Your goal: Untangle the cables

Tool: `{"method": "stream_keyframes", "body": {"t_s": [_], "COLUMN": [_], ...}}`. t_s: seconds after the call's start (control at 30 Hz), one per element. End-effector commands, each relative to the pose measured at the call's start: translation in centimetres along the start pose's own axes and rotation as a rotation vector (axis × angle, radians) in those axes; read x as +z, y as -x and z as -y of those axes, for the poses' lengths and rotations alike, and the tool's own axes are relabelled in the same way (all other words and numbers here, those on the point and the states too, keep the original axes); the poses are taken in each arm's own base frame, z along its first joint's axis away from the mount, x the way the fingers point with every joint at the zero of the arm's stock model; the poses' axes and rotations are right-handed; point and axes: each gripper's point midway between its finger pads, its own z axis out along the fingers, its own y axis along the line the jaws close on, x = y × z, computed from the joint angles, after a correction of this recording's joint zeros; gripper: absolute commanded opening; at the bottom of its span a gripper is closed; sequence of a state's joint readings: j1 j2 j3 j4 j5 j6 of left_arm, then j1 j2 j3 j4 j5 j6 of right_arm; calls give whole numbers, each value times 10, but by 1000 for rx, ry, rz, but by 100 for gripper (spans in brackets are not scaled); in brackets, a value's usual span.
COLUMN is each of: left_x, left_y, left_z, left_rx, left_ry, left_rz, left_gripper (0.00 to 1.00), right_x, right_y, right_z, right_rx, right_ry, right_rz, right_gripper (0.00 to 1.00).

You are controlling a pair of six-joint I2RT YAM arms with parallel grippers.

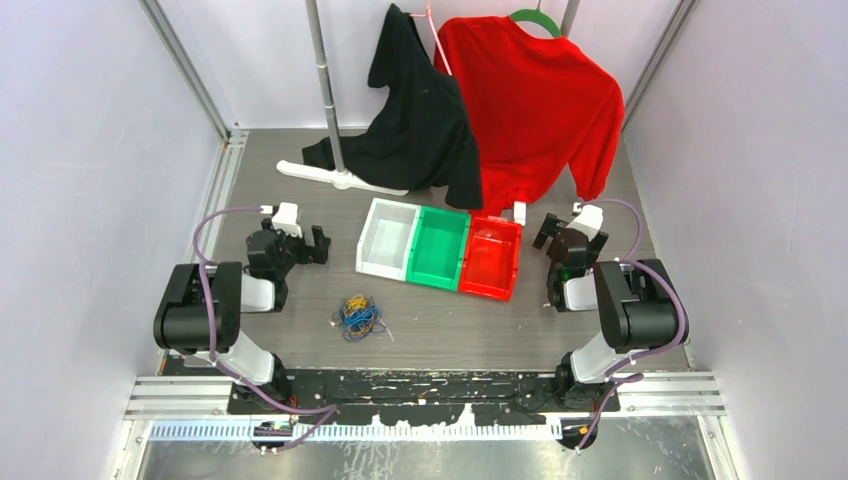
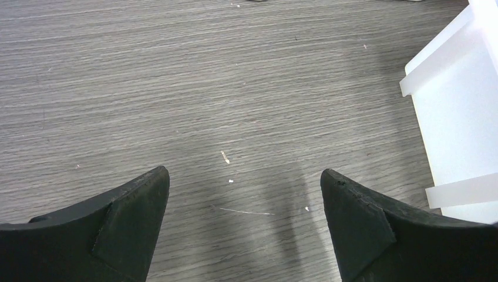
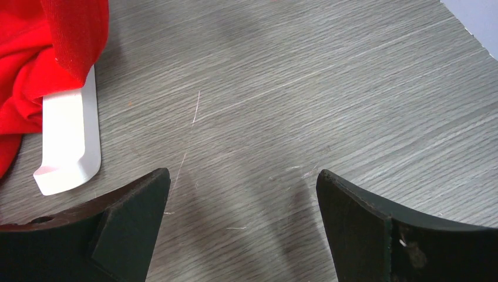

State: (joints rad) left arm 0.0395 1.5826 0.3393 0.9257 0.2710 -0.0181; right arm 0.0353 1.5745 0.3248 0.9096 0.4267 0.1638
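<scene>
- Top view: a small tangle of thin yellow-orange, blue and dark cables (image 1: 359, 317) lies on the grey wood-grain table (image 1: 480, 330), near its front edge and left of centre, between the 2 arms but closer to the left one.
- The left gripper (image 1: 318, 243) hangs behind and to the left of the tangle, well apart from it, fingers spread and holding nothing.
- The right gripper (image 1: 545, 232) sits far to the right, just beside the red plastic bin (image 1: 491, 260), also spread and empty.
- 3 bins stand side by side in a row behind the tangle: a white plastic bin (image 1: 390, 238), a green plastic bin (image 1: 438, 248), then the red one.
- A black garment (image 1: 420, 110) and a red sweater (image 1: 540, 100) hang at the back.
- Left wrist view: 2 black fingers (image 2: 126, 226) stand wide apart over bare table; the white bin's corner shows at the right edge. No cables in sight.
- Right wrist view: both black fingers (image 3: 376, 235) are wide apart over bare table; red cloth and a flat white plastic foot (image 3: 67, 147) lie at upper left.
</scene>
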Motion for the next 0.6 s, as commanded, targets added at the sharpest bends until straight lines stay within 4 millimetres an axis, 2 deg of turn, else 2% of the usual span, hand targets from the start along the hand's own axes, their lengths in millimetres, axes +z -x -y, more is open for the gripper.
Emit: {"method": "stream_keyframes", "body": {"t_s": [0.0,0.37,0.5,0.57], "left_x": [2,1,-3,-7], "left_y": [25,25,36,44], "left_z": [-4,-4,-5,-6], "left_rx": [36,34,18,3], "left_ry": [13,15,6,7], "left_rz": [75,76,84,35], "left_gripper": [100,99,99,100], "right_x": [2,2,-7,-14], "right_y": [26,26,43,51], "right_z": [-4,-4,11,20], "right_rx": [46,47,68,57], "right_ry": [7,8,-97,-175], "right_rz": [76,77,86,4], "right_gripper": [100,100,100,100]}}
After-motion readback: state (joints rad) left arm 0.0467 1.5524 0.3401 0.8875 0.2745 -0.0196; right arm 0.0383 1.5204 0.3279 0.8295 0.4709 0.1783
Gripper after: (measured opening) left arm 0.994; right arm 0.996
